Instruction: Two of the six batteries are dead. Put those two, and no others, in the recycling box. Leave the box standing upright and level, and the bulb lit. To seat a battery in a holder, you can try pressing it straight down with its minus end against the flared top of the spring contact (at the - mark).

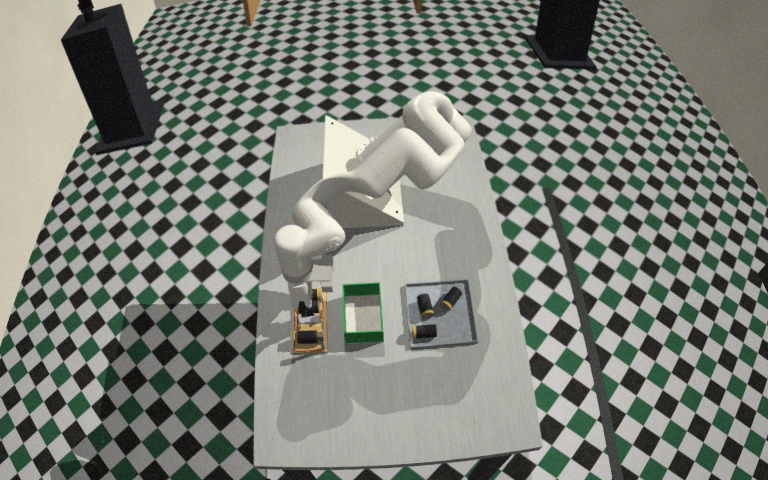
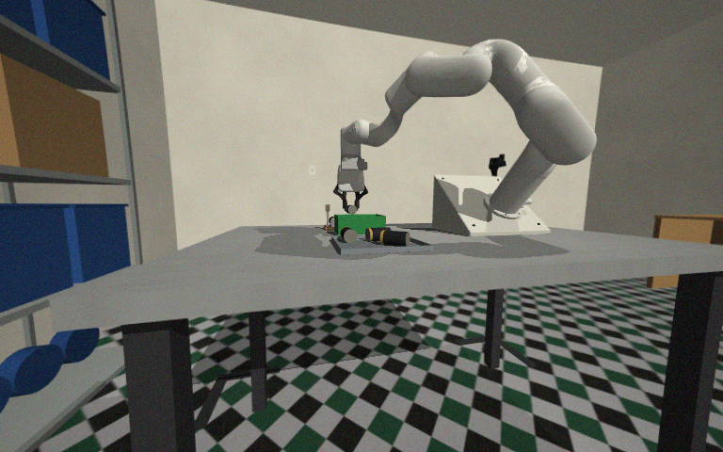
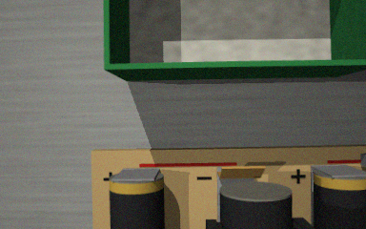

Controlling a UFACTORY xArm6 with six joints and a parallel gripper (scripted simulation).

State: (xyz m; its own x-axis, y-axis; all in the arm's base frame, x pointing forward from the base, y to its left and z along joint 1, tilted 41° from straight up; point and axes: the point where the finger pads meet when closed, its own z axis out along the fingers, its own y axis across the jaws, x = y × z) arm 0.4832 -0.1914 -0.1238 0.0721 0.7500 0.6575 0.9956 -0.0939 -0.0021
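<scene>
My gripper is shut on a black battery, its plain grey end up in the wrist view. It holds the battery over the middle slot of the tan holder, near the minus mark; contact with the spring cannot be told. One seated battery and another seated battery flank it; both yellow-banded ends show in the wrist view. The green recycling box stands upright and looks empty. Whether the bulb is lit cannot be told.
A grey-blue tray right of the box holds three batteries: one, one angled and one near its front left. The box stands close beside the holder. The white robot base plate is behind.
</scene>
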